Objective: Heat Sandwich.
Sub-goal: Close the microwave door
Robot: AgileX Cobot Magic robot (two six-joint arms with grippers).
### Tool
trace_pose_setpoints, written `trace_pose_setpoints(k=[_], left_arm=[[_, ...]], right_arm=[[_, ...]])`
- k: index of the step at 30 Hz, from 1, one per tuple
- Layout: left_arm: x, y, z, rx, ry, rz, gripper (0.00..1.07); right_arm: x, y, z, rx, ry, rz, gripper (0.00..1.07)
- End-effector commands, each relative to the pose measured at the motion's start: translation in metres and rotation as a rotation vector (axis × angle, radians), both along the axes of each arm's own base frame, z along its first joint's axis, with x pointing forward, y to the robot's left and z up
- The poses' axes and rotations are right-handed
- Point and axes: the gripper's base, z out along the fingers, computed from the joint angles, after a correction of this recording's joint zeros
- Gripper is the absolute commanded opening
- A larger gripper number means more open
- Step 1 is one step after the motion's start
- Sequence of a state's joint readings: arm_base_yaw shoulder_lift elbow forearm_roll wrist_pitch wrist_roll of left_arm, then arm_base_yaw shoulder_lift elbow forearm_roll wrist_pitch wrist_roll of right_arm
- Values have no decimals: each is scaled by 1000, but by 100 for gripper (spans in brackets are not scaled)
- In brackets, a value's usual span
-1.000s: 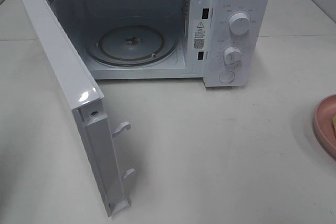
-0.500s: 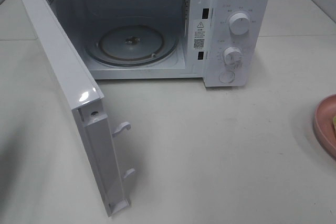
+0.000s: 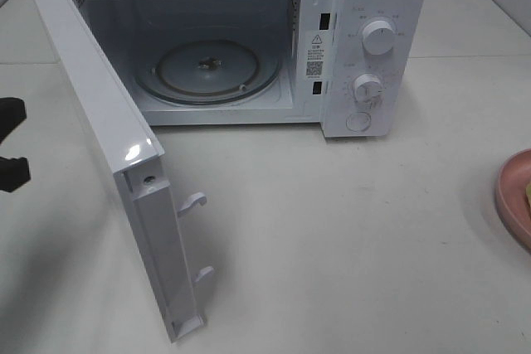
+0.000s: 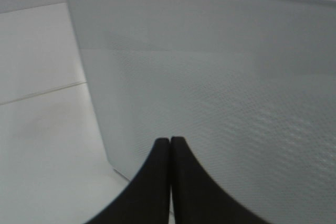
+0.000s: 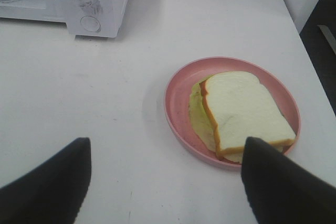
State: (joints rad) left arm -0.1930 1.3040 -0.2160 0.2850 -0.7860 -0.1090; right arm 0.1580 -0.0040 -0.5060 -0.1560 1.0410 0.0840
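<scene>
A: What could have gone wrong from there?

B: Nearest the right tool [image 5: 165,182] lay the sandwich [image 5: 239,116], flat on the pink plate [image 5: 178,80], which sat on the table [image 5: 105,93] well apart from the microwave [image 3: 377,47]. My guess was that the top slice, already sitting askew over the yellow-green layer, could slide off if the fingers pinched only one edge. The plate might also skid, since nothing seemed to brace it.

A: And nearer the oven?

B: The door [image 3: 99,122] stood swung wide, its latch hooks jutting toward the open path. A carry coming in low from the right could have clipped that door edge, I judged. Farther in, the glass turntable [image 3: 207,70] was bare, so the cavity itself posed no obstacle.

A: How were the tools set?

B: The right tool was spread wide, with one dark finger [image 5: 50,182] over bare table and the other overlapping the plate's near rim in the wrist view. It held nothing, and I could not tell whether it touched the plate. The left tool [image 4: 170,142] was fully closed, fingers pressed together and empty, pointing at the door's outer face. Whether it touched that face, I could not tell.

A: Did the high view show it?

B: Only dark shapes at the left edge.
</scene>
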Motion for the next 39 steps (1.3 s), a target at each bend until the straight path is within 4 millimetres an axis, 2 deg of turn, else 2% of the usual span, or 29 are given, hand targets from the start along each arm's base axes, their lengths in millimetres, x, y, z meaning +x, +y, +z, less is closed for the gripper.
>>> trace_pose_setpoints(k=[1,16,20,25,36,38,39], left_arm=[[4,-14,-2,-30,3,-47,0],[11,-59,-15,-27,58,-25,0],[12,-81,-16,-21,66,-44,0],[16,-98,-15,-21,64,-44,0],[35,-148,-12,-27,50,-49,0],[38,-151,-13,-22,54,-50,0],[42,-160,-12,-17,60,-61,0]], right_arm=[[-4,0,0,-4,-31,-4,76],[-4,0,0,-4,-31,-4,76],[-4,0,0,-4,-31,-4,76],[-4,0,0,-4,-31,-4,76],[-4,0,0,-3,-31,-4,76],[-4,0,0,-3,-31,-4,76],[-4,0,0,-3,-31,-4,76]])
